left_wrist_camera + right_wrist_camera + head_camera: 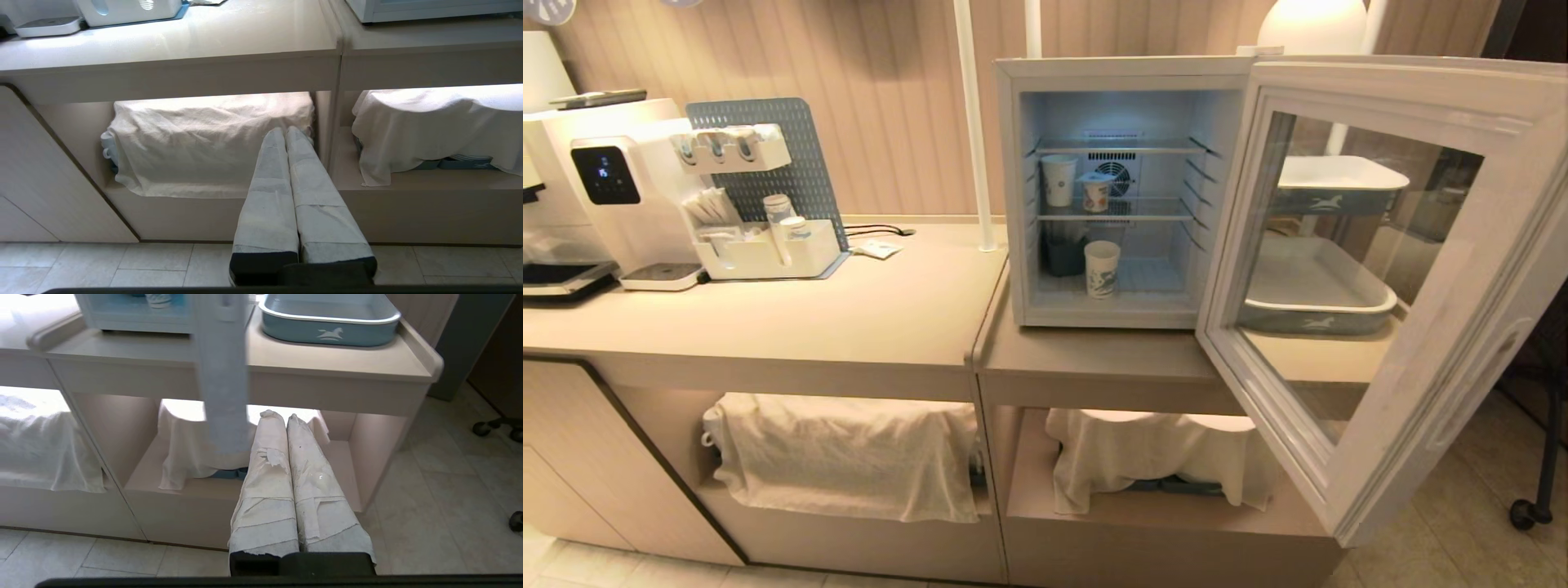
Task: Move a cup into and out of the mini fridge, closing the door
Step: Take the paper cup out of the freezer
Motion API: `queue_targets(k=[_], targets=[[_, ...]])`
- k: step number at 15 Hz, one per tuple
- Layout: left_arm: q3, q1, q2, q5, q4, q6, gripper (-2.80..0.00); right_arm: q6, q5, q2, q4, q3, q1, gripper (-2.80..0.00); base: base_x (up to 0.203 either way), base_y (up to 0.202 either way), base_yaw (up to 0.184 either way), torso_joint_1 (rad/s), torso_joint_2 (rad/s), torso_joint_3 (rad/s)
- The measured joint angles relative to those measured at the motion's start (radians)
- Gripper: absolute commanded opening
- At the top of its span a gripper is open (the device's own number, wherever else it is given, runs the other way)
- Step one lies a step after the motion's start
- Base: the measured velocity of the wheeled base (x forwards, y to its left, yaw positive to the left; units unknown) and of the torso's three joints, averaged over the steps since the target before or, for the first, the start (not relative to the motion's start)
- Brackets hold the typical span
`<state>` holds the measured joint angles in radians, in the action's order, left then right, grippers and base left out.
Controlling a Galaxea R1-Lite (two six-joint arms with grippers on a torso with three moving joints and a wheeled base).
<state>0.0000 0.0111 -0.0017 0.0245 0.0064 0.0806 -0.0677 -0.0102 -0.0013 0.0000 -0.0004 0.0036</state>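
tools: left (286,132), right (277,415) pressed together | door (1380,269) open | cup (1102,269) white, blue print

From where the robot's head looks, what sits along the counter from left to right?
Water dispenser → grey pegboard organiser → white pole → mini fridge with the cup on its floor → open door, trays showing through its glass.

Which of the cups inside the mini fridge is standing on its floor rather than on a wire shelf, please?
The cup with the blue print, standing on the fridge floor beside a dark container. The other two cups stand on the middle wire shelf above.
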Motion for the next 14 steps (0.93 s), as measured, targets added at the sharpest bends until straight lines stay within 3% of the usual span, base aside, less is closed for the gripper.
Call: queue_targets(k=[14], targets=[[0.000,0.000,0.000,-0.002,-0.004,-0.008,-2.80,-0.001,-0.001,0.000,-0.001,0.000,0.001,-2.80,0.000,0.193,0.000,0.001,0.00,0.003]])
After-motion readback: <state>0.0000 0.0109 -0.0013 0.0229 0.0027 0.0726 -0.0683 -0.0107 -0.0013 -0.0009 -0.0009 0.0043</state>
